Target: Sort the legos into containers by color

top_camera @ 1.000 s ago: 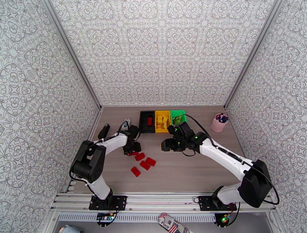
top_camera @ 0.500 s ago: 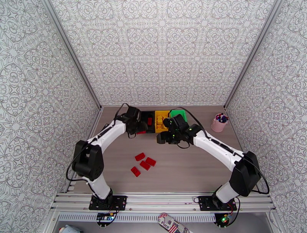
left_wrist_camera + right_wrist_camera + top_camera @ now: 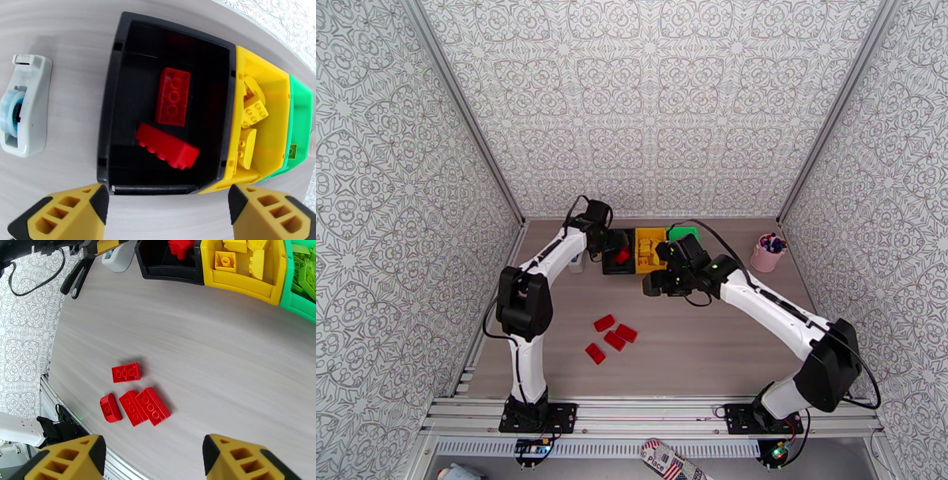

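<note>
Jaws apart; left gripper (image 3: 168, 199) released red brick (image 3: 168, 147) into black bin (image 3: 106, 118).

Wood-grain counter (image 3: 695, 347): four red legos (image 3: 149, 405) loose, middle-left, clustered. At the far edge, black bin (image 3: 106, 118), yellow bin (image 3: 236, 118) and green bin (image 3: 302, 118) in a touching row. Tape dispenser (image 3: 23, 104) left of black bin. Pink cup (image 3: 767, 254) far right.

Three containers (image 3: 106, 118) and four loose red legos (image 3: 125, 372).
</note>
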Controlling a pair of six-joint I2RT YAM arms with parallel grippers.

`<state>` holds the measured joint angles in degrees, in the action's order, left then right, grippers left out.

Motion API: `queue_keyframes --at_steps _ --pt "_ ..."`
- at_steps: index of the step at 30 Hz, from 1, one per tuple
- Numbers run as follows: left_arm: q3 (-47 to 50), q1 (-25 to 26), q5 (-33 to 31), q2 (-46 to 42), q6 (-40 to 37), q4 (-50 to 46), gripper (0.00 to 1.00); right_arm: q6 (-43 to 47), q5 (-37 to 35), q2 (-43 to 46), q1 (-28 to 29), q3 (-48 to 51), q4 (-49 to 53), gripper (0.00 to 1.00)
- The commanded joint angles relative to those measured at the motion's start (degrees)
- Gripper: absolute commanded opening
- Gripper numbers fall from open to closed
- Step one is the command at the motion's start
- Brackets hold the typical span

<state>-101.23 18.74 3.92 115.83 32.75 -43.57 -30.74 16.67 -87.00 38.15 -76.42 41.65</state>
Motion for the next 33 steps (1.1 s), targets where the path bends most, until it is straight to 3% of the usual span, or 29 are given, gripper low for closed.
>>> queue_keyframes --at_steps 1,9,17,24,33 --pt "5.19 1.94 -2.81 -6.26 -0.86 -0.80 0.88 1.09 -1.46 1.81 -0.40 2.27 0.98 0.70" --pt "24.32 4.80 -5.31 -18.07 2.05 1.54 0.93 1.56 -1.26 3.93 -0.34 5.60 0.32 0.74" --pt "43.85 8.41 -5.00 -29.20 10.76 5.96 0.96 0.53 0.22 5.76 -0.34 9.29 -1.91 0.76" --pt "49.83 14.02 -5.07 -30.78 17.15 8.01 0.96 -0.02 0.83 6.73 -0.35 10.98 -2.89 0.77" --pt "53.44 15.89 -3.57 -28.48 20.64 12.38 0.96 -0.11 0.30 7.99 -0.30 12.29 -2.97 0.77"
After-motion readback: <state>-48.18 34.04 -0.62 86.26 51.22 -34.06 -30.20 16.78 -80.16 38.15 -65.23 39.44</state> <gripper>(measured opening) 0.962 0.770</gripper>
